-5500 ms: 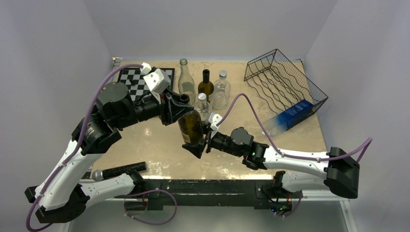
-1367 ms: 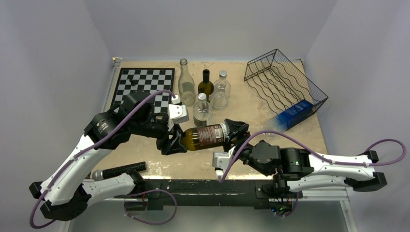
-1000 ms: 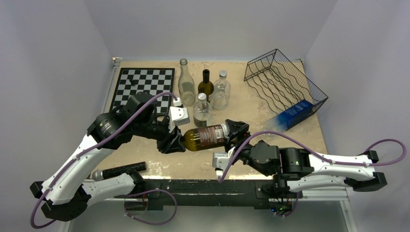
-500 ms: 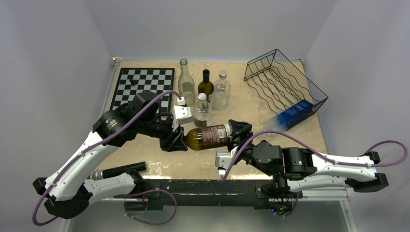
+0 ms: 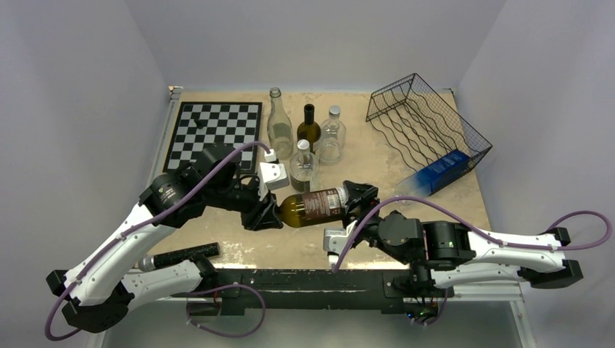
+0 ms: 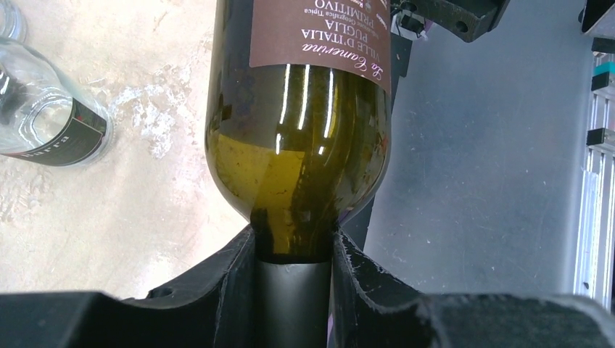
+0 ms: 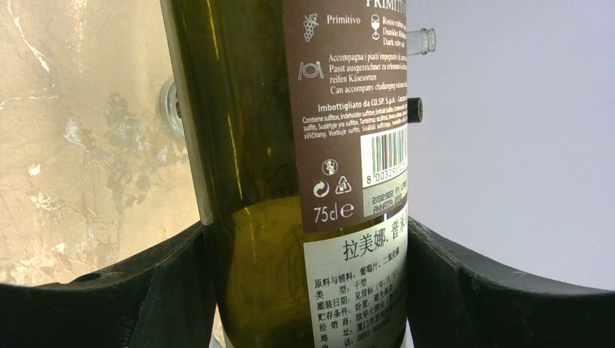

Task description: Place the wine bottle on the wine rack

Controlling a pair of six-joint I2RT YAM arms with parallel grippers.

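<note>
Beige counter (image 5: 304, 243), grey walls.

Top view: the wine bottle (image 5: 312, 206) lies level over mid-counter, carried between 2 arms. The left pincer (image 5: 270, 215), loose about the neck a second ago, has now closed on it. The right pincer (image 5: 355, 197) is unchanged, clamped on the lower body. Judgement: the 2-point grip is complete and the bottle is ready to be carried to the wine rack (image 5: 424, 130), well apart at far right. The bottle clears the surface.

Left wrist view: the fingers (image 6: 232, 283) press both sides of the neck. The mouth end is hidden between them.

Right wrist view: the fingers (image 7: 167, 290) flank the labelled body. The base is cut off.

The rack appears in neither wrist view.
</note>
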